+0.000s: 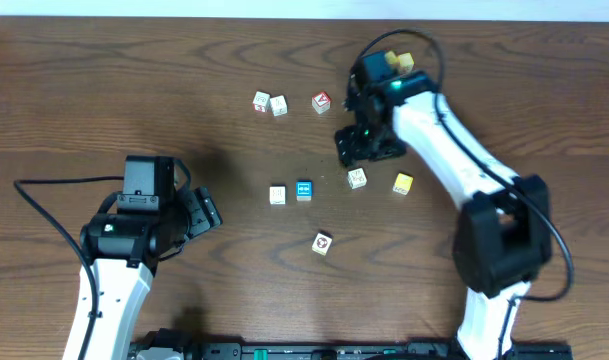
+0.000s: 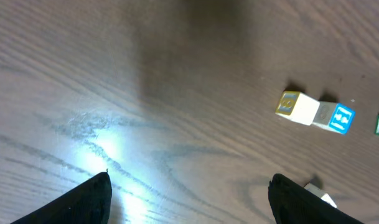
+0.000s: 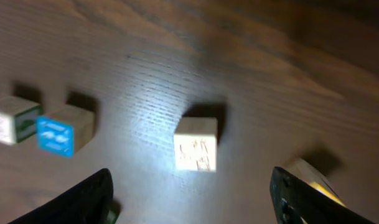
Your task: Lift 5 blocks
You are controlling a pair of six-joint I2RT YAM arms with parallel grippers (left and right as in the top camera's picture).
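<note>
Blocks (image 1: 304, 190) lie scattered; I aim right gripper (image 3: 190, 183), open and empty, at cream block (image 3: 196, 144) for pickup; left gripper (image 2: 190, 186) wide, empty.

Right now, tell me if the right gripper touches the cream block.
Apart. The right wrist view shows bare wood between the cream block and both fingers.
</note>
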